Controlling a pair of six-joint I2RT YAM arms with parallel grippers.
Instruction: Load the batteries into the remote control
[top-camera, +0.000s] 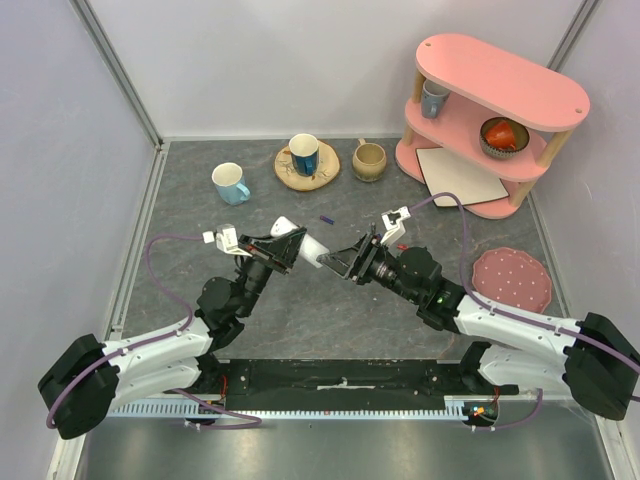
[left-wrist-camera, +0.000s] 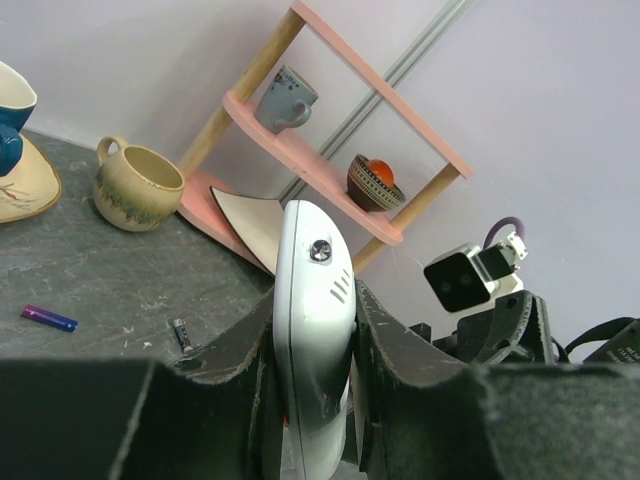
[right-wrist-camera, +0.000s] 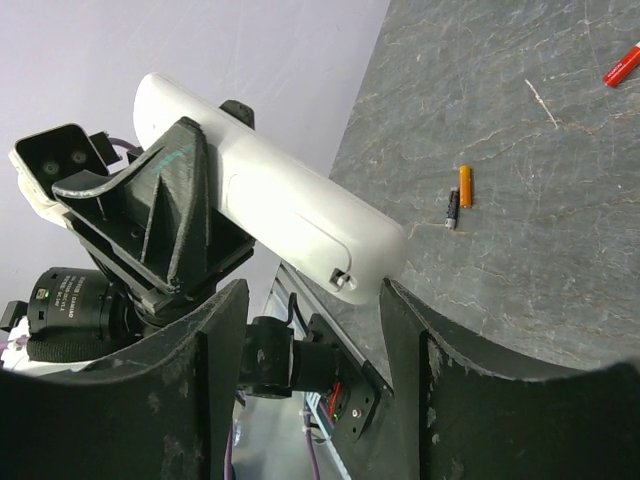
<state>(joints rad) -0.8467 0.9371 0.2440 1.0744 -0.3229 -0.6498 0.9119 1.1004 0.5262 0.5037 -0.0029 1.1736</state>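
My left gripper (top-camera: 283, 250) is shut on the white remote control (top-camera: 300, 243) and holds it above the table, edge-on between its fingers in the left wrist view (left-wrist-camera: 312, 330). In the right wrist view the remote (right-wrist-camera: 290, 205) shows its back, with a closed cover and a small latch at the near end. My right gripper (top-camera: 345, 262) is open and empty, its jaws on either side of that end without touching it (right-wrist-camera: 315, 330). A blue-purple battery (left-wrist-camera: 49, 318) and a dark grey battery (left-wrist-camera: 181, 333) lie on the table. A red battery (right-wrist-camera: 622, 65) and an orange one (right-wrist-camera: 465, 185) lie further off.
At the back stand a blue-and-white mug (top-camera: 231, 183), a blue cup on a saucer (top-camera: 305, 155) and a beige mug (top-camera: 368, 160). A pink two-tier shelf (top-camera: 500, 110) stands back right, holding a grey mug and a bowl. A pink dotted plate (top-camera: 512, 278) lies at the right.
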